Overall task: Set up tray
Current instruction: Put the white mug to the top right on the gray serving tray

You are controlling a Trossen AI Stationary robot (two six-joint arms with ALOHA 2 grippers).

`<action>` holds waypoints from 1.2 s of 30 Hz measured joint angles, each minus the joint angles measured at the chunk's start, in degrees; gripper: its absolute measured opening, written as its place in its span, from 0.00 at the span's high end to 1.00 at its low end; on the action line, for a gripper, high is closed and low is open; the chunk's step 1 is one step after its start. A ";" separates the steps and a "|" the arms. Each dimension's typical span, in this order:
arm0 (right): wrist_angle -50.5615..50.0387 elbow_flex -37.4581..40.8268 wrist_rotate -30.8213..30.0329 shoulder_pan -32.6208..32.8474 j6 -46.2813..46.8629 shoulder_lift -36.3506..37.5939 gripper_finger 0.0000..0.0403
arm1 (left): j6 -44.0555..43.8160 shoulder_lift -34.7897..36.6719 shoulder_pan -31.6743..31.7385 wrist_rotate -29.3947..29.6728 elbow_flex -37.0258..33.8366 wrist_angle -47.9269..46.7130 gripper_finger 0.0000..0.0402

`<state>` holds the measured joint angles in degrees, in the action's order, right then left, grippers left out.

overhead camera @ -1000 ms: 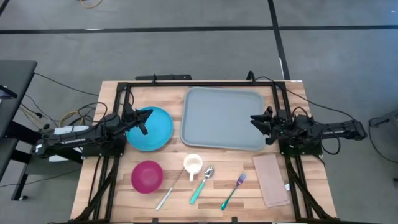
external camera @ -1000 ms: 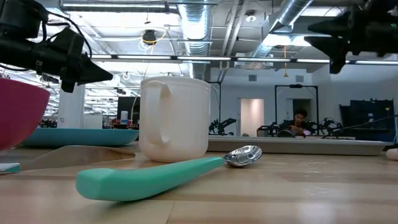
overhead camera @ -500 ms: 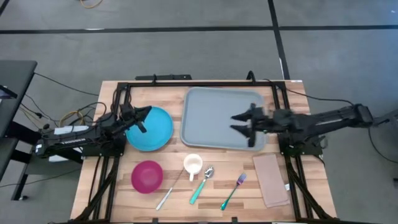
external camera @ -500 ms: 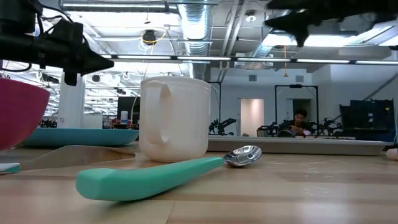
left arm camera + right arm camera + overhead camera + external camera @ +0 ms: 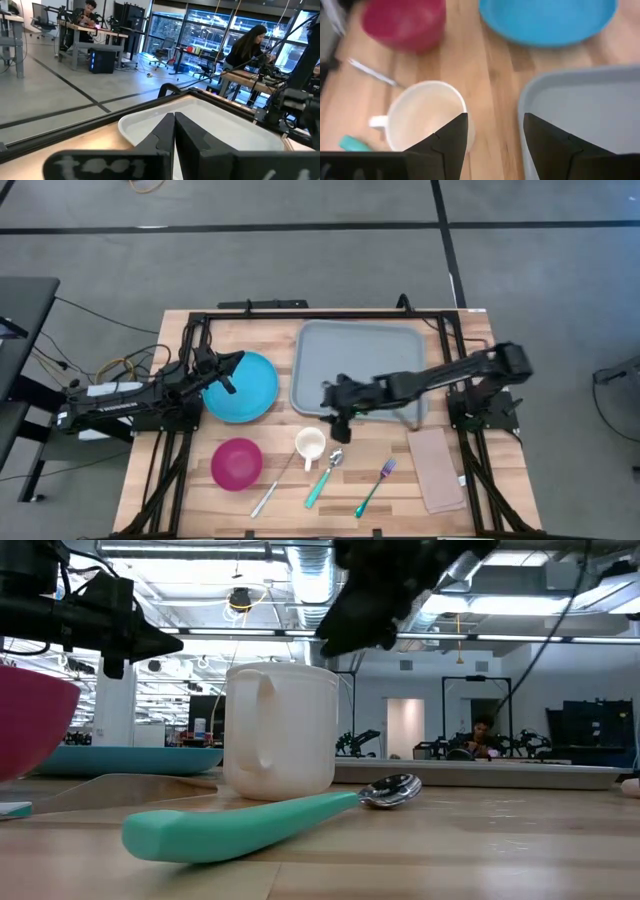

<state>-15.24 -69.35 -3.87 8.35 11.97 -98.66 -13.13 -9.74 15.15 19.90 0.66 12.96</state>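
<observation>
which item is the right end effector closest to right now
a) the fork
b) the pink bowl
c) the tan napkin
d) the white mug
d) In the high view the right end effector has its fingers open over the tray's near-left corner, just above the white mug; the right wrist view shows the mug directly past its fingers.

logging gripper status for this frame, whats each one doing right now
Left gripper: shut, empty, above the blue plate.
Right gripper: open, empty, between the white mug and the tray.
</observation>
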 joint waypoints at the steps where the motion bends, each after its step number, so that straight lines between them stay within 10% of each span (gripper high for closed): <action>1: -3.25 -2.84 0.06 0.11 0.00 -2.21 0.54 | 0.00 0.00 0.00 -0.02 0.01 -0.01 1.00; 14: -28.66 -26.41 -0.13 0.18 0.00 -18.99 0.56 | 0.01 0.00 0.00 -0.07 0.01 -0.46 1.00; 36: -28.16 -26.15 1.15 2.53 0.13 -16.76 0.56 | 0.02 0.00 -0.01 -0.07 0.03 -1.06 1.00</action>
<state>-43.40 -95.50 -2.72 10.88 12.10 -115.42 -13.11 -9.74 15.14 19.84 0.69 11.90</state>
